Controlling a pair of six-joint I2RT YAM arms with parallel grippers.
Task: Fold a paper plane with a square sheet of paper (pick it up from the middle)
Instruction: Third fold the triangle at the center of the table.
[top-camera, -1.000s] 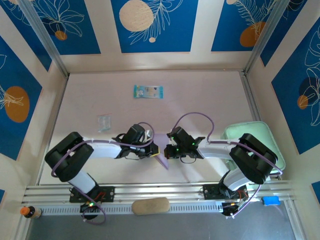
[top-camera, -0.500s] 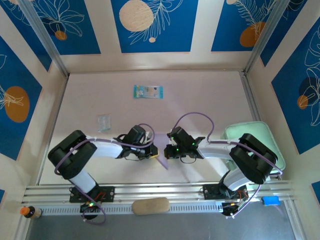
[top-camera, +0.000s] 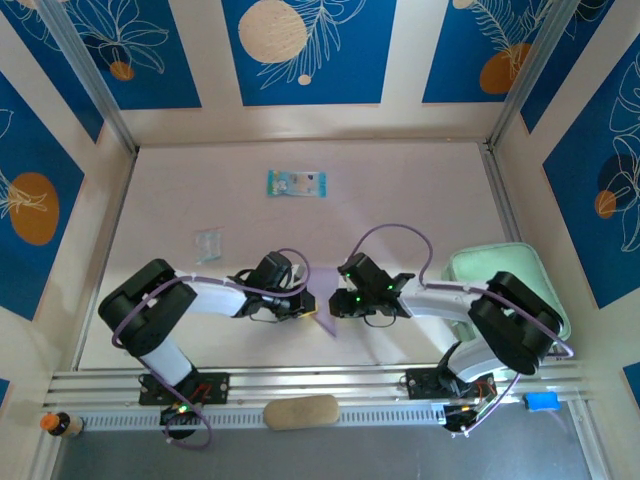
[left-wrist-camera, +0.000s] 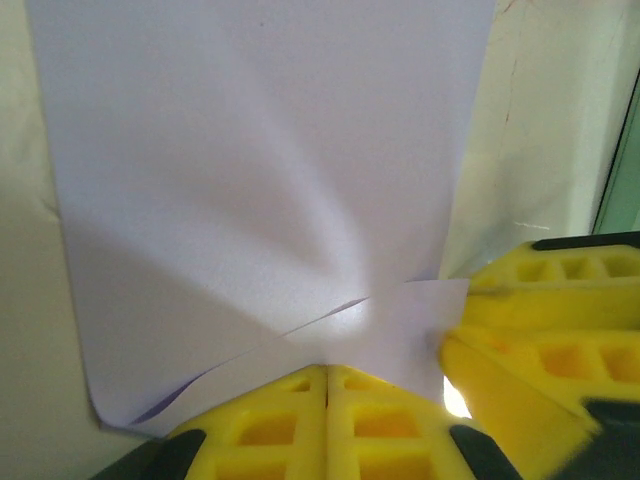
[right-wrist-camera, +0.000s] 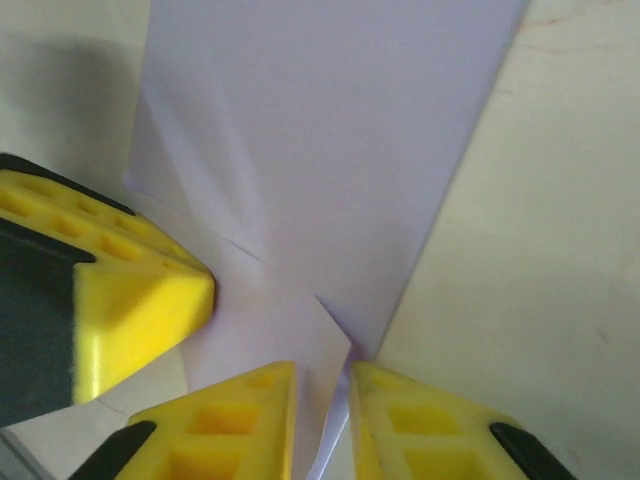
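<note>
The right gripper (right-wrist-camera: 322, 378) had edged toward 9 o'clock, nearer the left gripper (left-wrist-camera: 327, 378); only the left jaws pinched the sheet (left-wrist-camera: 260, 200), likely tightening its centre crease

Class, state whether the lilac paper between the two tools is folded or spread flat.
Folded: in the left wrist view the lilac paper shows overlapping flaps and creases above the left tool.

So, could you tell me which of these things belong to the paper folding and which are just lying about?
Job in hand: lilac paper, left gripper and right gripper, only the left one shut on it.
Lying about: blue-green packet, small clear packet, mint-green tray, orange-capped bottle.
</note>
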